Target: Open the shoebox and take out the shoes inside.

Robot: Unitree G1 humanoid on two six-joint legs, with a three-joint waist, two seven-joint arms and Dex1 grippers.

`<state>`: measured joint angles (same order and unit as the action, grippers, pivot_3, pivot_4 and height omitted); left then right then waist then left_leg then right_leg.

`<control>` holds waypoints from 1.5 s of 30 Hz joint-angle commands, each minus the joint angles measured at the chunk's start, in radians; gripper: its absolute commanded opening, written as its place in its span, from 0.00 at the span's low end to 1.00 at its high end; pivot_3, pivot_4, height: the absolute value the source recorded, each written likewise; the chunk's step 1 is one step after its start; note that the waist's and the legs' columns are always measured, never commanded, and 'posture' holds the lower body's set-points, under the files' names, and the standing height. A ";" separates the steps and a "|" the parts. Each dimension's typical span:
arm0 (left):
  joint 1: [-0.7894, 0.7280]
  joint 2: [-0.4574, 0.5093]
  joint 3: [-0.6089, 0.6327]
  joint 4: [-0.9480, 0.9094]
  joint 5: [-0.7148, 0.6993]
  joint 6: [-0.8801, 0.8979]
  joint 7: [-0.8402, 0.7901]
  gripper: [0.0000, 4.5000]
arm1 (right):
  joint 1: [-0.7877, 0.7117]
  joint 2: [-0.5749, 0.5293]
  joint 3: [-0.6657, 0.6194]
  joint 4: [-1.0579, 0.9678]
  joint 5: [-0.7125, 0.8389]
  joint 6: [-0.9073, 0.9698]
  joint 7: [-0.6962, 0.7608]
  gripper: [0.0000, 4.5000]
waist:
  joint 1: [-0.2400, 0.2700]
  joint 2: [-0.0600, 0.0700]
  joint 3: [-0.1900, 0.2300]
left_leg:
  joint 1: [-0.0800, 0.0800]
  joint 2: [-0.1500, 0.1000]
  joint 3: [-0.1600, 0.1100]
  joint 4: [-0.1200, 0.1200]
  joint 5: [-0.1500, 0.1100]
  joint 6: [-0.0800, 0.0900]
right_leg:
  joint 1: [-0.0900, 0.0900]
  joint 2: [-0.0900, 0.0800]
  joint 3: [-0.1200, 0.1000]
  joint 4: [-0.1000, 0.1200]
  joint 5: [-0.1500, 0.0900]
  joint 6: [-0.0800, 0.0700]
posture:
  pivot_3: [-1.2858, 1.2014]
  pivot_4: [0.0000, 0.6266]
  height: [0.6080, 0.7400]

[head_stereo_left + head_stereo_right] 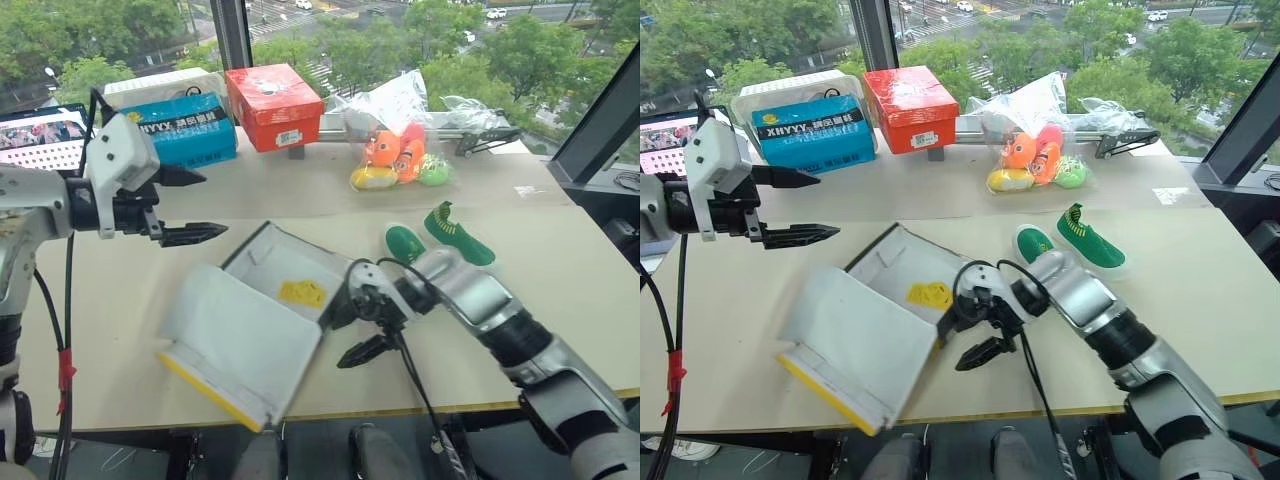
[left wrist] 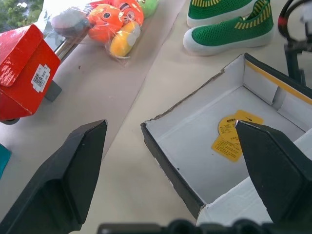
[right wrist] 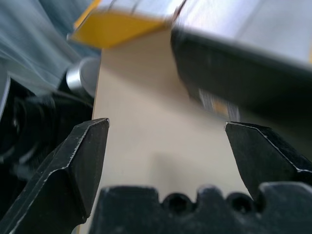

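Spread wide, the right gripper [image 1: 347, 331] is seen beside the open shoebox [image 1: 265, 325] on the worktop [image 1: 560, 290]; shoes [image 1: 440, 238] lie behind. Yellow tags [image 2: 234, 134] are shown between the spread left gripper [image 2: 170, 146].

The shoebox [image 1: 262, 325] is blurred in the right wrist view, and its far part is cut by the top edge there. In the left wrist view one green shoe [image 2: 219, 9] is cropped at the top. Print on the yellow tags [image 2: 233, 132] cannot be read.
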<state>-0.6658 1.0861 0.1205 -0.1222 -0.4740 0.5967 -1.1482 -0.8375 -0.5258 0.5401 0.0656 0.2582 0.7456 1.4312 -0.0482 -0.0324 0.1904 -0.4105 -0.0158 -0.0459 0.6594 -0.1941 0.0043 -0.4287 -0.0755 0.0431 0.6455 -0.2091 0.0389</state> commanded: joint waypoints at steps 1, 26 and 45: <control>0.003 0.029 0.056 -0.038 -0.013 0.012 0.010 1.00 | -0.081 0.133 -0.068 0.150 0.006 -0.041 -0.092 0.99 | 0.001 0.000 0.000 | 0.000 0.000 0.000 0.000 0.000 0.000 | 0.000 0.000 0.000 0.000 0.000 0.000 | 0.52 0.24 1.00; 0.238 -0.066 0.389 -0.164 -0.335 0.334 0.150 1.00 | 0.054 -0.237 -0.426 -0.394 0.180 0.259 -0.274 0.99 | -0.016 0.002 0.001 | -0.005 0.002 -0.005 0.000 -0.003 0.000 | -0.007 0.000 -0.001 0.001 -0.001 0.000 | 0.52 0.24 1.00; 0.936 -0.821 0.386 -0.554 -0.031 -0.136 0.722 1.00 | 0.825 0.243 -0.911 -0.573 0.090 0.004 -1.027 0.99 | 0.033 -0.001 -0.006 | 0.006 0.009 0.010 -0.001 -0.006 -0.002 | 0.007 -0.001 0.004 -0.007 -0.002 -0.002 | 0.52 0.24 1.00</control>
<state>0.2477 0.2891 0.5613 -0.6262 -0.5793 0.5680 -0.4505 -0.0467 -0.2872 -0.4170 -0.4484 0.4045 0.8513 0.4429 -0.0150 -0.0334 0.1842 -0.4051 -0.0073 -0.0352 0.6586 -0.1999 0.0024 -0.4227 -0.0758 0.0470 0.6376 -0.2115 0.0370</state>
